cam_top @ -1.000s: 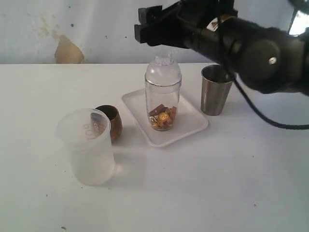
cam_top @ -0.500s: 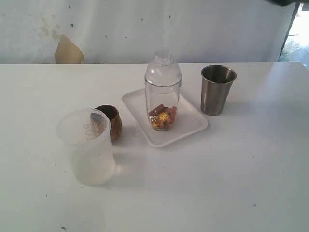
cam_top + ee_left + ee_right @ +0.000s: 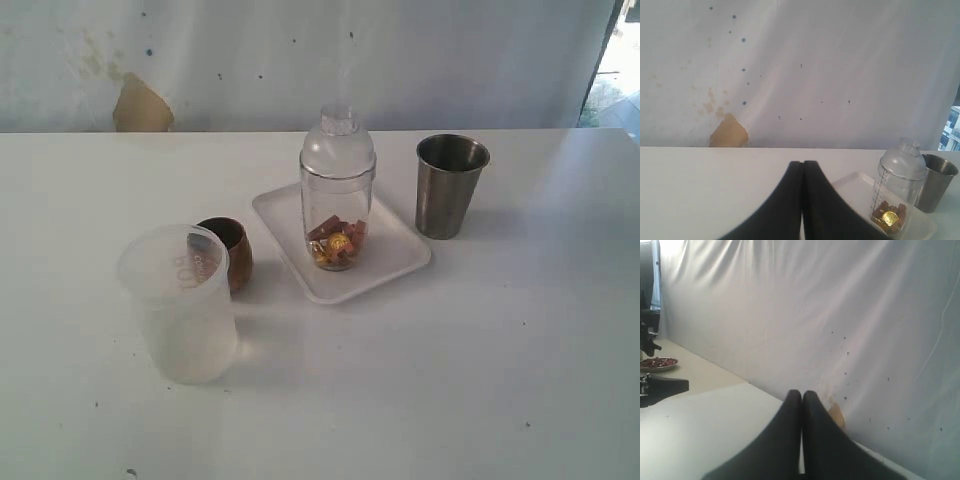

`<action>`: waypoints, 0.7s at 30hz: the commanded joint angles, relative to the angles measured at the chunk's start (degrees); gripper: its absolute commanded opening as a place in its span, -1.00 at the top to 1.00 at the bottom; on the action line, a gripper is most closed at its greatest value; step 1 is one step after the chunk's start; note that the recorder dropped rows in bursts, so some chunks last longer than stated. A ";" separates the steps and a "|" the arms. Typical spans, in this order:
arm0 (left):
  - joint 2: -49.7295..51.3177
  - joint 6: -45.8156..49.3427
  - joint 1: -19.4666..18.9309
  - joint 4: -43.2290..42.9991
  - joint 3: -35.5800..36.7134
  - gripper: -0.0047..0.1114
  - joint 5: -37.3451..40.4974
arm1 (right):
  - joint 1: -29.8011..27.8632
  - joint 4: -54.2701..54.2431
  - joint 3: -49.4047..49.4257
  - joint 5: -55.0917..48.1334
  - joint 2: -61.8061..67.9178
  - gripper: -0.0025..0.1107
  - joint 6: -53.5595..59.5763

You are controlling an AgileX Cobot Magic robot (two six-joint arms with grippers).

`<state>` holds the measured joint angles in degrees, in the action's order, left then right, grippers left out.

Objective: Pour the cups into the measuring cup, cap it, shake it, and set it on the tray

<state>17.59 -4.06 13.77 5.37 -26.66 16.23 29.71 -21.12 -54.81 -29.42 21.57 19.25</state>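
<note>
status: the task appears complete. the measuring cup (image 3: 337, 200) stands on the tray (image 3: 400, 262), near the middle of the worktop (image 3: 500, 380), with its domed cap (image 3: 338, 140) fitted and brown and gold pieces settled at its base. the steel tumbler (image 3: 450, 185) stands upright just beside the tray; the wooden cup (image 3: 228, 250) stands on the tray's other side, partly behind a frosted beaker (image 3: 180, 300). no step appears to be left.

orientation: the measuring cup's long axis is vertical, cap up, base flat on the tray.

the left claw (image 3: 803, 170) and the right claw (image 3: 801, 400) are clenched, grasping nothing.
</note>
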 commanded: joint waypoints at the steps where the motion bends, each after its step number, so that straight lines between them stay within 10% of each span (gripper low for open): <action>1: -0.26 -0.02 -0.10 -0.04 0.22 0.92 0.11 | -0.10 0.41 0.23 -3.49 -5.67 0.95 -0.38; 21: -3.53 -0.02 -4.05 -0.32 1.12 0.92 -0.24 | -0.10 9.43 0.23 -18.64 -21.08 0.95 -10.50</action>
<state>16.04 -4.06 11.37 5.26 -26.54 16.33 29.71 -12.36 -54.81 -46.86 0.76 9.15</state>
